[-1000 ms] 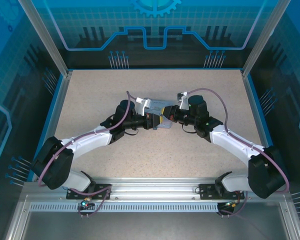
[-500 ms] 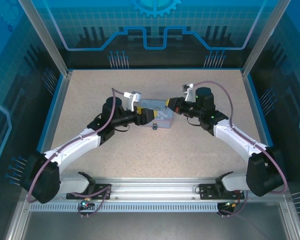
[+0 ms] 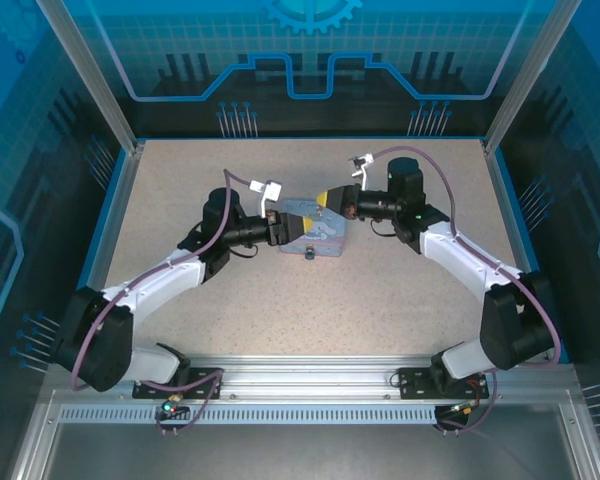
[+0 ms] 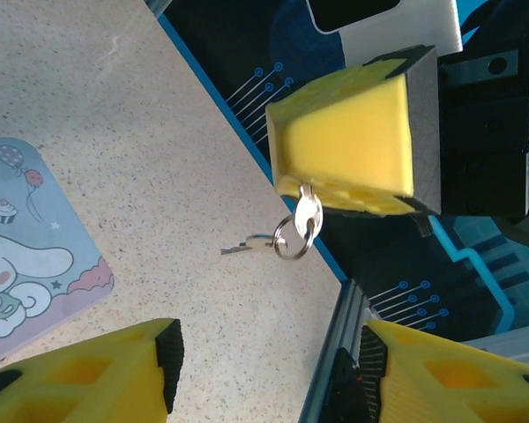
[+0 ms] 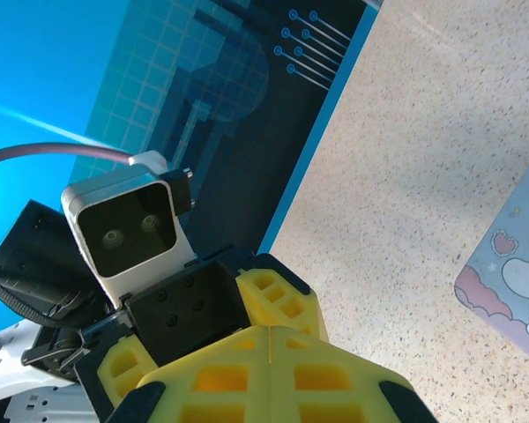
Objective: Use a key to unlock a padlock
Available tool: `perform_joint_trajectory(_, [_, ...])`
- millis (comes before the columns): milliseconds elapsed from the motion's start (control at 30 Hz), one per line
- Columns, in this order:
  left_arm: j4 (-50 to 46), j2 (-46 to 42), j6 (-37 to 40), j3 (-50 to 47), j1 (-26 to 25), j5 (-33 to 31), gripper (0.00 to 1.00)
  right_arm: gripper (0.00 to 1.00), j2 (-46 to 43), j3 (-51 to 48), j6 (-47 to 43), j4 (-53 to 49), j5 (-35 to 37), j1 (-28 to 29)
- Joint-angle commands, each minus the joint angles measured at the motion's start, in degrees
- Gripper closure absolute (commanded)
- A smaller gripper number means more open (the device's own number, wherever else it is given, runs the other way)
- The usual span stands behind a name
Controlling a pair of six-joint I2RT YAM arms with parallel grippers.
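My right gripper (image 4: 307, 189) is shut on the blade of a small silver key (image 4: 306, 212), which hangs below its yellow fingertips. A ring (image 4: 291, 240) on that key carries a second key (image 4: 245, 248) dangling to the side. My left gripper (image 4: 264, 361) faces it from a short way off, jaws open with nothing between them. From above, the left gripper (image 3: 283, 228) sits at the left end of the pale blue tin box (image 3: 318, 230) and the right gripper (image 3: 330, 198) hovers at its far edge. A tiny dark item at the tin's near edge looks like the padlock (image 3: 310, 254).
The tin box (image 4: 22, 247) with cartoon print lies flat on the speckled table (image 3: 230, 320). Blue-edged enclosure walls (image 3: 115, 200) and aluminium posts ring the table. Purple cables (image 3: 420, 155) loop off both wrists.
Both grippers were together over the tin; they have drawn apart. The left one backed to the tin's left end and opened. The right one stayed shut and moved toward the far edge.
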Motion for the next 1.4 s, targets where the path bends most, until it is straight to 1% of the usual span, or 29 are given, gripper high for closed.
perform_joint_trajectory(0, [6.26,1.42,-3.19,1.02,0.43,3.11,0.45,1.0,1.04,2.09,0.08,1.15,-2.2,1.16])
perform_joint_trajectory(167, [9.13,3.1,-5.39,1.61,0.46,3.48,0.47,1.0,1.57,2.19,-0.08,1.15,-1.83,2.29])
perform_joint_trajectory(400, [12.09,4.55,-7.57,1.7,0.39,4.06,0.56,1.0,1.84,2.4,-0.43,0.78,-1.3,3.06])
perform_joint_trajectory(500, [12.71,4.65,-8.02,1.59,0.43,4.06,0.63,1.0,2.02,2.54,-0.65,0.66,-1.45,3.33])
perform_joint_trajectory(600, [13.13,4.8,-8.36,1.46,0.38,4.06,0.67,1.0,2.19,2.81,-0.84,0.49,-1.63,3.55])
perform_joint_trajectory(800, [13.28,4.82,-8.37,1.53,0.48,4.27,0.83,1.0,2.28,3.24,-1.45,-0.26,-1.28,3.69])
perform_joint_trajectory(967, [13.5,4.65,-8.46,0.89,0.43,4.32,0.92,1.0,2.63,3.94,-0.99,-0.43,-0.75,3.68])
perform_joint_trajectory(1033, [13.72,4.72,-8.52,0.67,0.47,4.3,1.0,1.0,2.96,4.36,-0.44,-0.17,-0.77,3.78])
perform_joint_trajectory(1067, [14.06,4.71,-8.67,0.58,0.4,4.22,1.0,1.0,3.07,4.6,-0.22,-0.19,-0.55,3.66])
perform_joint_trajectory(1100, [14.39,4.79,-8.87,0.42,0.39,4.1,1.0,0.92,3.03,4.78,0.11,-0.08,-0.28,3.65])
perform_joint_trajectory(1133, [14.7,4.82,-9.13,0.26,0.42,3.9,1.0,0.8,2.86,4.83,0.32,-0.08,0.2,3.56])
perform_joint_trajectory(1233, [15.85,4.8,-10.41,-0.24,0.35,2.82,1.0,0.55,1.27,3.96,0.97,0.07,2.85,2.58])
perform_joint_trajectory(1300, [16.14,4.69,-11.27,-0.62,0.39,1.46,1.0,0.52,-0.09,2.73,1.3,0.4,4.47,1.61])
perform_joint_trajectory(1367, [16.79,4.87,-13.02,-0.92,0.34,0.03,1.0,0.51,-1.75,0.55,1.61,1.64,5.77,0.52])
